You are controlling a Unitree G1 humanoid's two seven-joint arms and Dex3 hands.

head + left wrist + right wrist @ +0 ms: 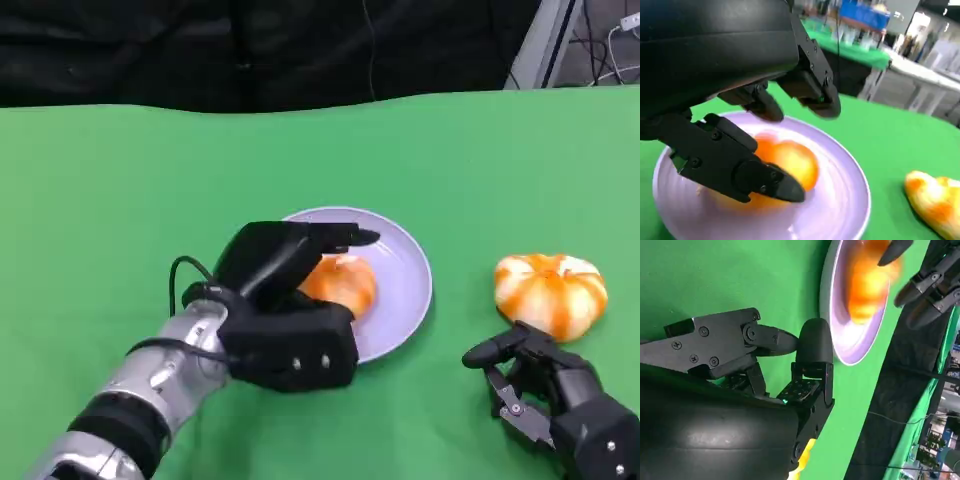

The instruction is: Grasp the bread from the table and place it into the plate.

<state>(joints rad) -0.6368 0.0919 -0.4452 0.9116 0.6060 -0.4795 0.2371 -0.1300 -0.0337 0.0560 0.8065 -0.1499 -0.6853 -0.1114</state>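
The plate (405, 290) is a shallow, smooth lilac disc lying flat on the green cloth of the table (120, 200), near the middle of the head view. A bun (342, 283) sits in its left half, round, glossy, orange fading to pale, inside the rim and clear of it on the far side. The left hand (285, 320) hangs over that bun, a black shell with hard jointed fingers (747, 172). In the left wrist view the fingers are spread around the bun, one low at its near side and others arched above it. Whether any pad touches the bun cannot be told; the hand looks apart, not clamped.

A second bread (551, 292) lies on the cloth right of the plate, well apart from its rim. It is lobed like a small pumpkin, orange with white streaks, and looks soft. The right hand (555, 395) rests on the table just in front of it, fingers closed together, holding nothing; the fingertips (480, 353) sit near the bread's lower edge.

Open cloth runs wide to the left of the plate and behind it up to the table's far edge, where a black backdrop (250, 50) begins. Between plate and second bread lies a bare strip of green.
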